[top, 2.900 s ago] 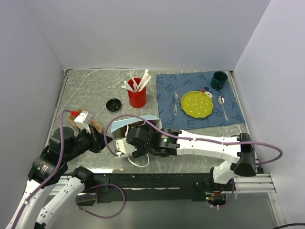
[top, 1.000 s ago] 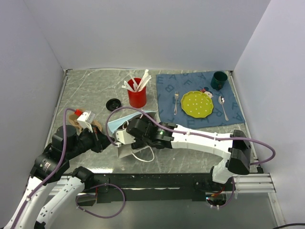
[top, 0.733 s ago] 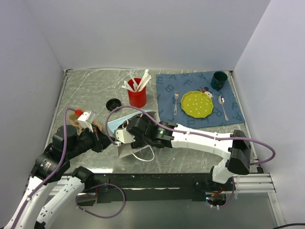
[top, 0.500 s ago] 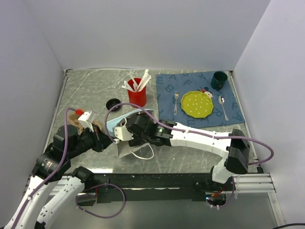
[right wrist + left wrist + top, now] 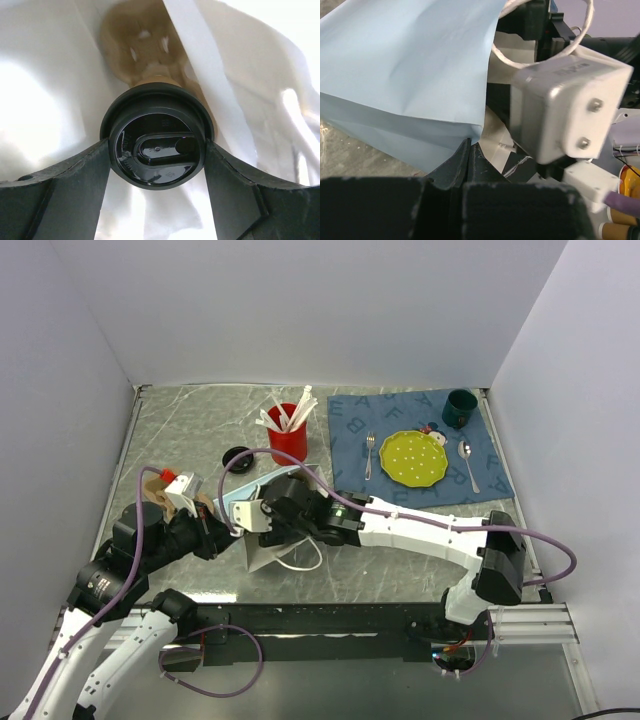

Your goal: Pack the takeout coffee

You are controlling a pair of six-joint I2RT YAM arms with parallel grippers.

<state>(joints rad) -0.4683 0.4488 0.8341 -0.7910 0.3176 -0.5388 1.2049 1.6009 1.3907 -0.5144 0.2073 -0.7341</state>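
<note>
The takeout coffee (image 5: 157, 150), a brown cup with a black lid, sits between the fingers of my right gripper (image 5: 156, 170), which is shut on it at the lid. It is inside the white-lined, light-blue paper bag (image 5: 262, 490). A brown moulded cup carrier (image 5: 145, 45) lies deeper in the bag. In the top view the coffee and the right fingers are hidden inside the bag. My left gripper (image 5: 222, 537) is shut on the bag's edge (image 5: 475, 135) at the mouth, just left of the right wrist.
A red cup of white utensils (image 5: 288, 440) and a loose black lid (image 5: 237, 456) stand behind the bag. A blue placemat (image 5: 350, 420) at the back right holds a yellow plate (image 5: 413, 457), a fork, a spoon and a green mug (image 5: 459, 407).
My right gripper has moved left and further into the bag with the coffee. The bag's mouth has shifted slightly left. The left gripper has kept its hold.
</note>
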